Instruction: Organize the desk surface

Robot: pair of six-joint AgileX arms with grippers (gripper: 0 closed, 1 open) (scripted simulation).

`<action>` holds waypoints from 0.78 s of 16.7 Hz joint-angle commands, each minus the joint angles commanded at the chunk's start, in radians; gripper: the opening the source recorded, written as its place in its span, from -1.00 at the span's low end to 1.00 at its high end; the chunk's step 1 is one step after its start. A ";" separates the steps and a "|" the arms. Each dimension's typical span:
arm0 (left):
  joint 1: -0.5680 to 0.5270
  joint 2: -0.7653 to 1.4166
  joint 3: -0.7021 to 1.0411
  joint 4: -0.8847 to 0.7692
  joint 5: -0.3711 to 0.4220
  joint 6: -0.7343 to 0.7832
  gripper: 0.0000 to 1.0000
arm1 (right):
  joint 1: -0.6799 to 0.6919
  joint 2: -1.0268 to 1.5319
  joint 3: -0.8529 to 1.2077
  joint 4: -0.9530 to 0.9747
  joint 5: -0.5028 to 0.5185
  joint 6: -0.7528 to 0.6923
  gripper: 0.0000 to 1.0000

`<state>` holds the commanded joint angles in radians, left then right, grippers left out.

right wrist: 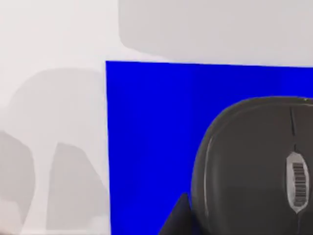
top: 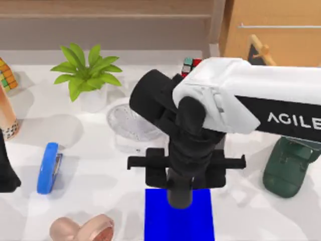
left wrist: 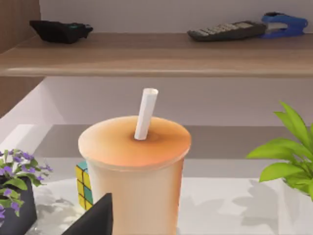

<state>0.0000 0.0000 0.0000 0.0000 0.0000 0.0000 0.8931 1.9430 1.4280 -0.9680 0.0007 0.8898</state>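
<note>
While right pincer [top: 179, 198] hovers over blue mat [top: 200, 221], mouse [right wrist: 254, 161] is in its grip.

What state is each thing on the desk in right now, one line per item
mouse: held in the right claw, over the blue mat.
cup: upright, lid on, straw in.
plant: upright in its pot.
blue stapler: lying on the desk.
pink headphones: lying on the desk.
green stapler: closed, on the desk surface.

A wooden shelf [left wrist: 156, 54] runs along the pale wall [left wrist: 171, 14], beside a tan cabinet [top: 281, 30].
</note>
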 joint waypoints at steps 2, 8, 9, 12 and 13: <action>0.000 0.000 0.000 0.000 0.000 0.000 1.00 | 0.045 0.036 -0.047 0.026 0.002 0.042 -1.00; 0.000 0.000 0.000 0.000 0.000 0.000 1.00 | 0.055 0.049 -0.064 0.034 0.001 0.057 -1.00; 0.000 0.000 0.000 0.000 0.000 0.000 1.00 | 0.055 0.051 -0.065 0.037 0.001 0.057 -1.00; 0.000 0.000 0.000 0.000 0.000 0.000 1.00 | 0.058 0.064 -0.081 0.065 0.002 0.058 -1.00; 0.000 0.000 0.000 0.000 0.000 0.000 1.00 | 0.059 0.067 -0.085 0.071 0.002 0.058 -1.00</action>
<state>0.0000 0.0000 0.0000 0.0000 0.0000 0.0000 0.9524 2.0099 1.3435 -0.8967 0.0031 0.9474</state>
